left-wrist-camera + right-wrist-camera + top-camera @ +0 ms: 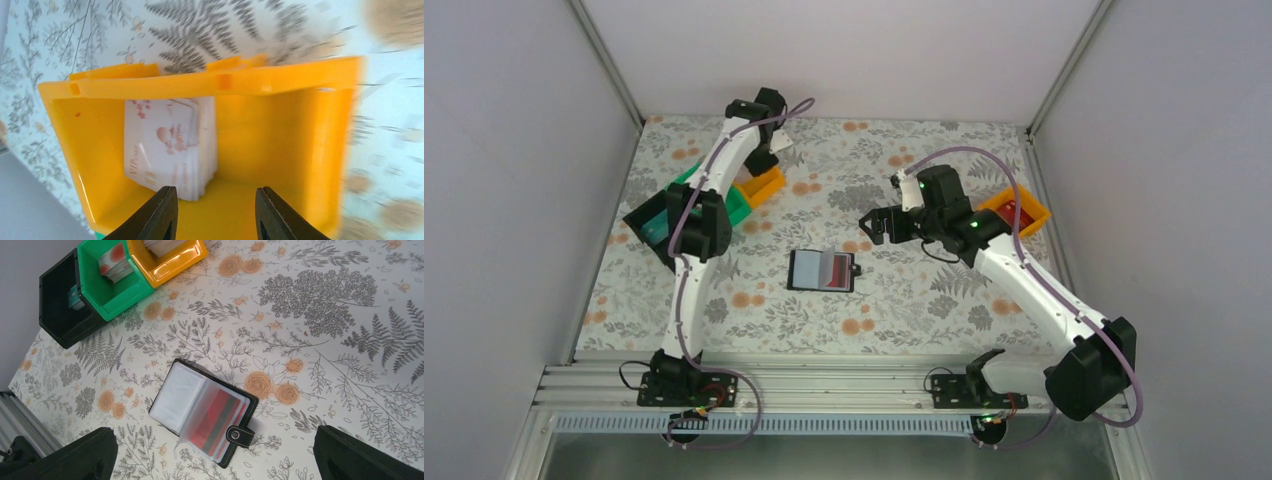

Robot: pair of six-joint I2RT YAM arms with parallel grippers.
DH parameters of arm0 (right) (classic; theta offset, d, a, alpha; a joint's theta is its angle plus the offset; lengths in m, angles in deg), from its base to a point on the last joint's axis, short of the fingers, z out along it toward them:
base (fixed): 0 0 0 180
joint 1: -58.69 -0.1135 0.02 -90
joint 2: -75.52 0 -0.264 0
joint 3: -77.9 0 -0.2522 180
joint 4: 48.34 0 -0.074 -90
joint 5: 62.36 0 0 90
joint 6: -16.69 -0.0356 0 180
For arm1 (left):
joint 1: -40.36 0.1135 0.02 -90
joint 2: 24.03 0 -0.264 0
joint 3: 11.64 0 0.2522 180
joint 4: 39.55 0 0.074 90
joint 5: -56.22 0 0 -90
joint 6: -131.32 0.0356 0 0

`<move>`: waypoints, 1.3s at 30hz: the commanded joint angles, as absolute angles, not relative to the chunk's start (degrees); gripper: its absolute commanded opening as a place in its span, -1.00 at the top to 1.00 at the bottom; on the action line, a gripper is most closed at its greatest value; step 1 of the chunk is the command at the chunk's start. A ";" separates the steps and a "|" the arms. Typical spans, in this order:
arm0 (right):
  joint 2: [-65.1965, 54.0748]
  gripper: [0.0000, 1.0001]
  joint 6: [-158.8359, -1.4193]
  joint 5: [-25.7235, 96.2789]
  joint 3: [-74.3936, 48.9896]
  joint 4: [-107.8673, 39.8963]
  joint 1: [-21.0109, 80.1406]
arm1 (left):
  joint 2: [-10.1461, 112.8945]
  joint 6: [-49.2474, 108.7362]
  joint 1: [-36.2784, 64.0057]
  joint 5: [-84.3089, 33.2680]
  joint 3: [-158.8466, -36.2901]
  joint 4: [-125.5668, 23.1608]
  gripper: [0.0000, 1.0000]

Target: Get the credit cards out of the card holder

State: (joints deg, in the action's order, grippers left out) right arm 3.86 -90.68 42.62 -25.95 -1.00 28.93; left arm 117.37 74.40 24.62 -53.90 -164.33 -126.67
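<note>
The black card holder [824,270] lies open on the flowered table, its snap tab [240,435] on the right edge. A red credit card with a grey stripe [220,417] shows through a clear pocket; the left pocket looks pale and blank. My right gripper [214,442] is open and empty, hovering above the holder; in the top view it [871,225] sits up and to the right of it. My left gripper [216,202] is open and empty, above an orange tray [280,130] holding a stack of pale cards [170,145].
At the far left stand the orange tray [764,185], a green tray [724,205] with cards and a black tray [652,225]. Another orange tray [1021,210] stands at the right behind my right arm. Walls close the table's sides and back.
</note>
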 commanded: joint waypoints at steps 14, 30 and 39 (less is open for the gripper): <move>-12.06 -0.22 -100.19 48.46 -33.91 -9.80 23.67 | 66.48 57.45 23.00 -2.74 -91.67 -97.82 -0.24; -29.10 0.32 -104.43 41.97 -21.25 -4.41 16.36 | 66.39 40.66 25.29 12.63 -73.07 -78.48 -0.85; -34.40 0.34 -104.18 48.29 -15.76 -4.61 14.40 | 70.15 37.66 26.51 15.54 -69.78 -73.39 -1.00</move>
